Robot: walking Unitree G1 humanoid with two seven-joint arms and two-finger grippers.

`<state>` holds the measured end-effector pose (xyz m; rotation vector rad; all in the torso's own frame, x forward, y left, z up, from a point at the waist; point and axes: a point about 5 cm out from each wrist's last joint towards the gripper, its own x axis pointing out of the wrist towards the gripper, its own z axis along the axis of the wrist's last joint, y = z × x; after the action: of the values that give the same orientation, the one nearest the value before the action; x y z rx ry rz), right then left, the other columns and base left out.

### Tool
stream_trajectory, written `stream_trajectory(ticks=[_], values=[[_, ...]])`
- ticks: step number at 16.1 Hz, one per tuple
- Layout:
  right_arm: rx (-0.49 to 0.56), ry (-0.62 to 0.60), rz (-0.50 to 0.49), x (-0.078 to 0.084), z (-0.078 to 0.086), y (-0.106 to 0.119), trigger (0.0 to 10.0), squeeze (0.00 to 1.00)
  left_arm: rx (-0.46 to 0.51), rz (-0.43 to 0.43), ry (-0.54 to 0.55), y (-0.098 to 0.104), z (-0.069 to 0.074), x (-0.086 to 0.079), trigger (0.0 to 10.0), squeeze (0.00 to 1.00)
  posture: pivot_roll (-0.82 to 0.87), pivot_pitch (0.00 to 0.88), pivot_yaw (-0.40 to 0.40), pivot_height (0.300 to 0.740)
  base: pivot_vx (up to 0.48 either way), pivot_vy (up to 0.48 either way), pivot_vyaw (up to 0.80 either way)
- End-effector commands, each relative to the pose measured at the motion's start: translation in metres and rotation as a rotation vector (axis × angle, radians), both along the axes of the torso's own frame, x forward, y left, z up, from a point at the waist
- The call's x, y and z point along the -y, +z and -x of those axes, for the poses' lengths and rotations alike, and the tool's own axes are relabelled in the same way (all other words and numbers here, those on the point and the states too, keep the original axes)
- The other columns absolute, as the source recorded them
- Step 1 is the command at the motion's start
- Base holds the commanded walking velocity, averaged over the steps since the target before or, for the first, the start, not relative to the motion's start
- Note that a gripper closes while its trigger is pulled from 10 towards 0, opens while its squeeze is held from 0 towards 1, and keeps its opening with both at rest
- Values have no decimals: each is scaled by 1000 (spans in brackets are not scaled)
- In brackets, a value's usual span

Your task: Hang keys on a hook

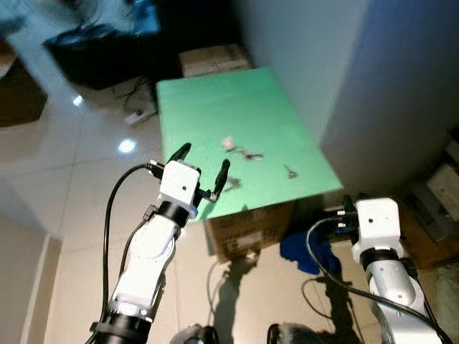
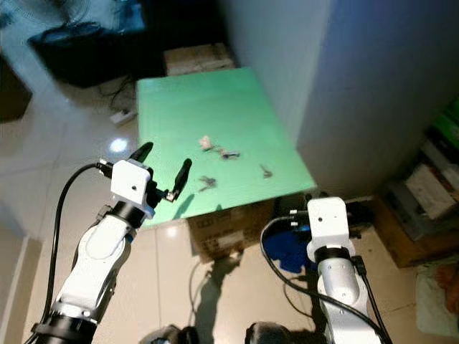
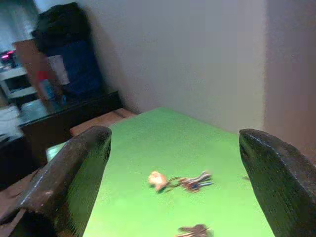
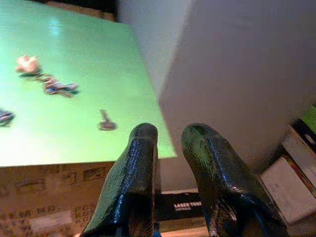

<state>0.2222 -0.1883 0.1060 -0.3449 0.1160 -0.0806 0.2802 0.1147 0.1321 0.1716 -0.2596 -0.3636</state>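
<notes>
Hovering left tool spread wide, keys on green table

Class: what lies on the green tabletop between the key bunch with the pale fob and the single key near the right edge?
Nothing: bare green tabletop separates the pale-fobbed key bunch from the single key, clearest in the left eye view.

Head stereo pair looks forward and down from above my arms at the green tabletop — both eyes share it. My left wrist cam sits low at the near edge, facing along the wide-spread fingers across the top toward the wall. My right wrist cam sits higher than the tabletop corner, looking down past nearly closed fingers — same tabletop.
</notes>
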Motion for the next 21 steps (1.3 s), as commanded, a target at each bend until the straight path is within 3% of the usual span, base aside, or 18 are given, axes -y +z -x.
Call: stream_trajectory(ticks=[1,10,12,16,17,21], values=[[-4,17,9,-3,1,-2,10000,0,10,-2,-2,1,1,-3,10000,0,-200,125,86,740,326,0,800],[-62,111,50,-16,5,-13,10000,0,-11,3,-46,-4,5,0,10000,0,-212,120,96,740,330,0,89],[-66,100,-5,-17,8,-15,10000,0,-16,7,-54,-6,6,1,10000,0,-215,121,98,740,328,0,0],[-57,115,-3,-16,9,-12,10000,0,-62,16,-58,-16,9,-2,10000,0,-224,124,104,740,327,0,-586],[-61,128,1,-17,8,-13,10000,0,-98,36,-48,-22,10,-4,10000,0,-223,124,104,740,0,0,0],[-142,281,-22,-31,11,-26,10000,0,-185,-29,49,-44,16,-32,10000,0,-192,122,77,740,0,0,0]])
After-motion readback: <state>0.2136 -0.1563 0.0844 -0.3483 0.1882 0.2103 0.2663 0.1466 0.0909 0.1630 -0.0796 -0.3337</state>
